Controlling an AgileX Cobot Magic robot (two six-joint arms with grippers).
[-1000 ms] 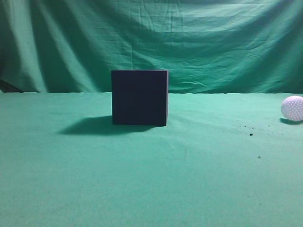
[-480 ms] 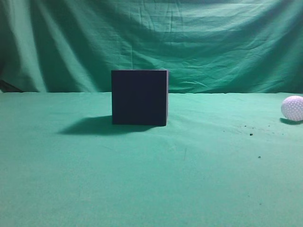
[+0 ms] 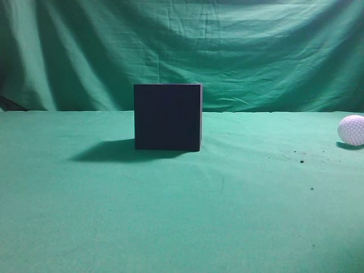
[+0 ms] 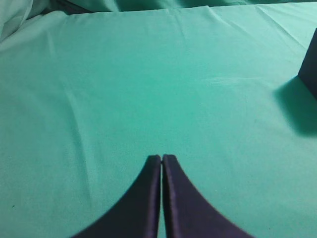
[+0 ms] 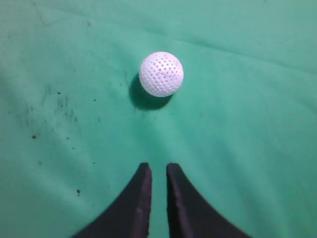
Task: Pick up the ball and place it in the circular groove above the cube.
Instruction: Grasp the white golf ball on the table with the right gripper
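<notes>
Resting ball: on the green cloth, round, no long axis
Cube: upright, flat face toward camera
Left gripper: fingers together
Right gripper: fingers narrowly apart, pointing at ball

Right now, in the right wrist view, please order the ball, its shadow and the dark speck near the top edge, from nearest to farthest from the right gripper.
1. The shadow, just ahead, slightly left.
2. The ball, right behind its shadow.
3. The dark speck, far upper left.
</notes>
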